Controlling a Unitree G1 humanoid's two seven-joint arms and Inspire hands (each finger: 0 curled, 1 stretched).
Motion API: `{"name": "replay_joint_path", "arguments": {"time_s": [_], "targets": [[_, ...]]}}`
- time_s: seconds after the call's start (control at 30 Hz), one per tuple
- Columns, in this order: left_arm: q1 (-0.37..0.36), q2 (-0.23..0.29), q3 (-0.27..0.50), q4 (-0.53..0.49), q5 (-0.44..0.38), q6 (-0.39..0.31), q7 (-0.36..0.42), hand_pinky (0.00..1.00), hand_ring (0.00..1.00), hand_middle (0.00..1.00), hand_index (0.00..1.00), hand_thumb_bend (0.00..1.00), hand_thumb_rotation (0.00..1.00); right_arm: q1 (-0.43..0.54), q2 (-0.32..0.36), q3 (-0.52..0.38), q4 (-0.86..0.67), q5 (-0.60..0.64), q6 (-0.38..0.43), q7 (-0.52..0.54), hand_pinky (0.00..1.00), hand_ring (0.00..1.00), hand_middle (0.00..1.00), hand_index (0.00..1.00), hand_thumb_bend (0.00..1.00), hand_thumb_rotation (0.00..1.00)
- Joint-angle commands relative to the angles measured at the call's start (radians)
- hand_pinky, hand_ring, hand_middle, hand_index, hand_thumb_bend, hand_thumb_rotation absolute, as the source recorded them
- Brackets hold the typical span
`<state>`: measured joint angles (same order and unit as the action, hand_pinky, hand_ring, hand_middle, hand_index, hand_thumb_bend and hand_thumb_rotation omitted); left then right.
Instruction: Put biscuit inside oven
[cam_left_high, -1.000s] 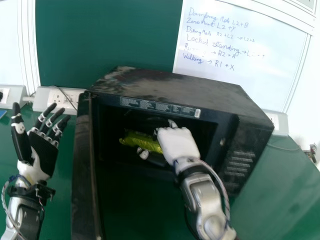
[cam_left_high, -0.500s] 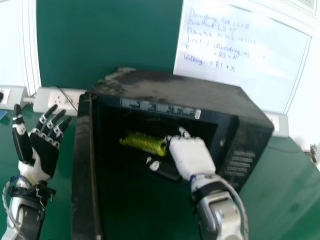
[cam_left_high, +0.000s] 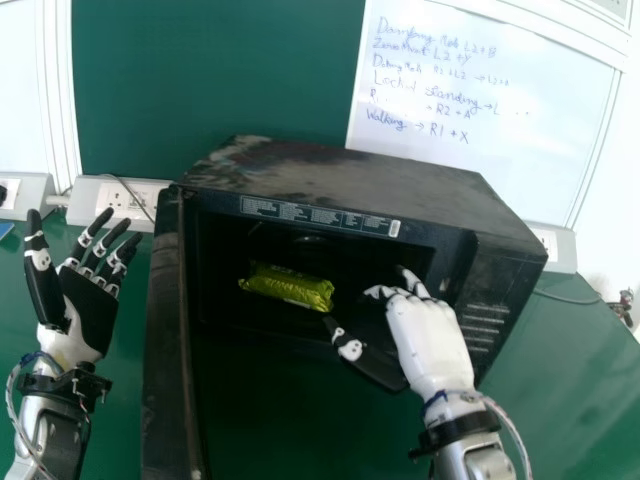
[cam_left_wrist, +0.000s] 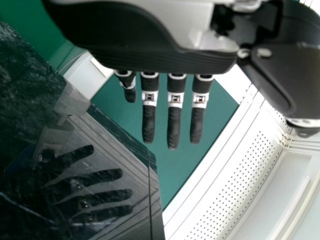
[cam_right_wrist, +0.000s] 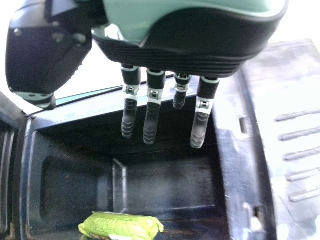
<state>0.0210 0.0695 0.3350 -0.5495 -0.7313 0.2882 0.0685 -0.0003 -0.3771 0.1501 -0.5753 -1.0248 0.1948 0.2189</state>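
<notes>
The biscuit, a yellow-green packet, lies inside the black oven, left of the middle of its cavity. In the right wrist view the packet rests on the oven floor. My right hand is at the right part of the oven's opening, to the right of the packet and apart from it, fingers and thumb extended. In the right wrist view my right hand has straight fingers and holds nothing. My left hand stands upright left of the oven, fingers straight, palm empty.
The oven door stands open between my left hand and the cavity. Its dark glassy surface reflects fingers in the left wrist view. Wall sockets and a whiteboard are behind the oven on the green table.
My right hand has let go of the packet and moved right and back toward the opening, its fingers spreading. The packet has stayed in the oven. The left hand is practically unmoved.
</notes>
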Motion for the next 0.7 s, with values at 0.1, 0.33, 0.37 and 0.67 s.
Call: {"name": "replay_joint_path", "arguments": {"time_s": [0.1, 0.33, 0.37, 0.67], "targets": [[-0.009, 0.005, 0.008, 0.002, -0.018, 0.002, 0.0, 0.75, 0.72, 0.72, 0.75, 0.85, 0.35, 0.052, 0.028, -0.074, -0.034, 0.151, -0.039, -0.026, 0.61, 0.7, 0.72, 0.73, 0.76, 0.38], [-0.012, 0.01, 0.005, 0.001, -0.011, 0.003, 0.0, 0.75, 0.72, 0.72, 0.75, 0.87, 0.34, 0.129, 0.079, -0.168, -0.091, 0.409, -0.061, -0.018, 0.63, 0.71, 0.73, 0.74, 0.76, 0.34], [-0.012, 0.011, 0.006, 0.001, -0.012, 0.005, 0.003, 0.75, 0.72, 0.72, 0.75, 0.87, 0.35, 0.142, 0.083, -0.187, -0.101, 0.453, -0.06, -0.011, 0.65, 0.72, 0.74, 0.74, 0.76, 0.34], [-0.002, 0.008, 0.001, -0.001, -0.015, 0.002, -0.002, 0.77, 0.73, 0.72, 0.75, 0.88, 0.34, 0.209, 0.117, -0.307, -0.126, 0.751, -0.05, 0.011, 0.65, 0.74, 0.75, 0.73, 0.78, 0.3]]}}
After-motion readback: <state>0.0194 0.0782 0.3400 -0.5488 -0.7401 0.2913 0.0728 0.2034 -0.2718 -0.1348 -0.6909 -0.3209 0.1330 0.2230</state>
